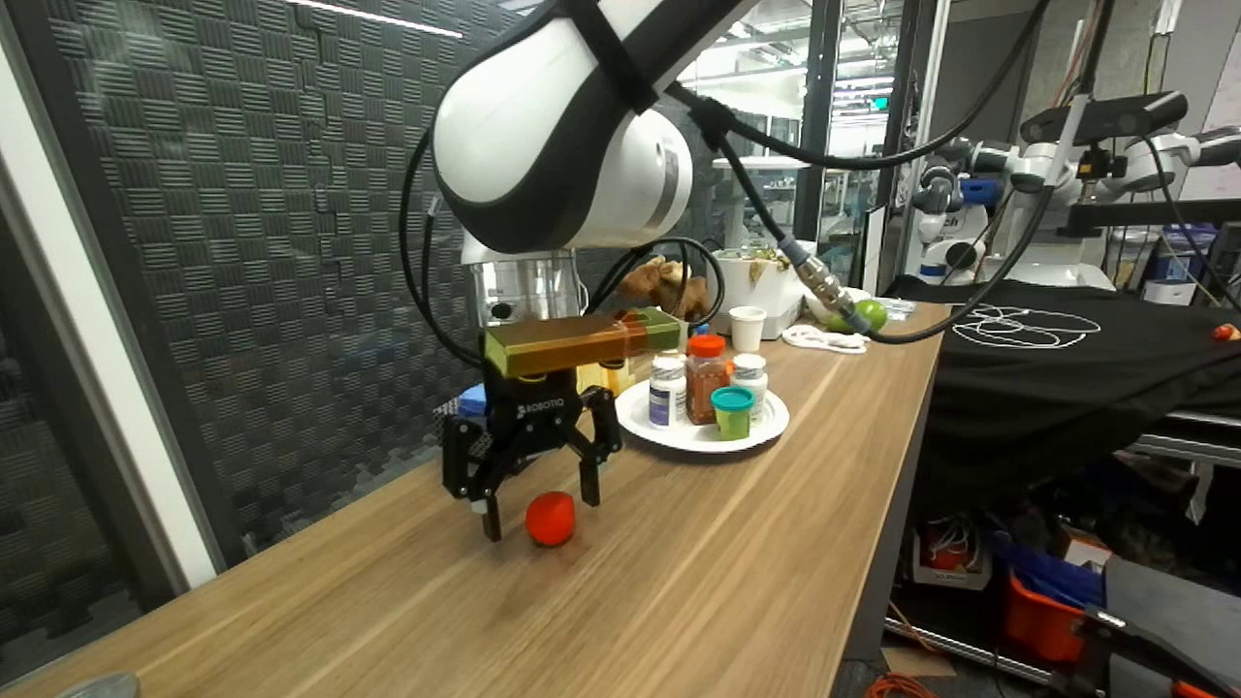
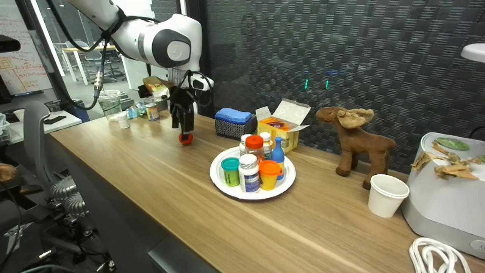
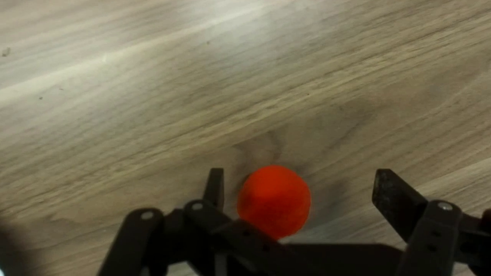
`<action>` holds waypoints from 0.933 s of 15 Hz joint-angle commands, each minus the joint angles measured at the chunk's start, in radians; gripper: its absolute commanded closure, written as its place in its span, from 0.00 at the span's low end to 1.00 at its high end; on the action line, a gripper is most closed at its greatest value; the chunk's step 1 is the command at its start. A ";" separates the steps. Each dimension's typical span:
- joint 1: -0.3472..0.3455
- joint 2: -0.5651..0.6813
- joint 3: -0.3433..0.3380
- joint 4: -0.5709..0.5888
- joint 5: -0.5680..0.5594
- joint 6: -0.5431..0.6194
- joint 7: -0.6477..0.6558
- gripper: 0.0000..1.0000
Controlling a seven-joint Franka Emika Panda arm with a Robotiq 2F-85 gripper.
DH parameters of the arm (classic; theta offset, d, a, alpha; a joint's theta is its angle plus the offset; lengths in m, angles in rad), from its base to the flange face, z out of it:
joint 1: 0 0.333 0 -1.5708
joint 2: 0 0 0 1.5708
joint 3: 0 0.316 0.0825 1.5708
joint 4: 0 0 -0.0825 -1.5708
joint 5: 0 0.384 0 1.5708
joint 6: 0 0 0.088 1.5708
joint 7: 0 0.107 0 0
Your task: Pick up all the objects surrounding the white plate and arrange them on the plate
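Note:
A red ball [image 1: 551,519] lies on the wooden table, away from the plate. Down around it stands my gripper [image 3: 300,173], open, with the ball between its fingers. In the wrist view the ball is nearer the left finger [image 3: 215,188], a gap showing on either side. The white plate [image 2: 221,186] bears several upright items. Among them are a green cup with a teal lid [image 2: 231,174], a brown jar with a red lid [image 2: 254,143], white-capped bottles [image 2: 249,176], a yellow cup with an orange lid [image 2: 269,176] and a blue bottle [image 2: 278,154].
Along the wall stand a dark basket with a folded blue cloth [image 2: 232,115] on top, an opened yellow box [image 2: 280,134] and a plush moose [image 2: 358,142]. White paper cups [image 2: 386,197] and a white cable [image 2: 435,254] are beyond. A can [image 2: 152,112] and small bottle [image 2: 123,120] occupy the far end.

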State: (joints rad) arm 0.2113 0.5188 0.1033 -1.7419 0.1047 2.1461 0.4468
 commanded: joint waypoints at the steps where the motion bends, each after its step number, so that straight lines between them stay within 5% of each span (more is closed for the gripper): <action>1: 0.010 0.034 -0.010 0.063 0.007 -0.037 -0.009 0.00; 2: 0.010 0.038 -0.011 0.066 0.007 -0.039 -0.008 0.00; 4: 0.009 0.044 -0.011 0.072 0.010 -0.047 -0.006 0.28; 10: 0.017 0.051 -0.029 0.074 -0.006 -0.054 0.018 0.73; 14: 0.017 0.032 -0.038 0.059 -0.012 -0.047 0.029 0.77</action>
State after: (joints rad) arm 0.2117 0.5567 0.0860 -1.7048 0.1016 2.1193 0.4505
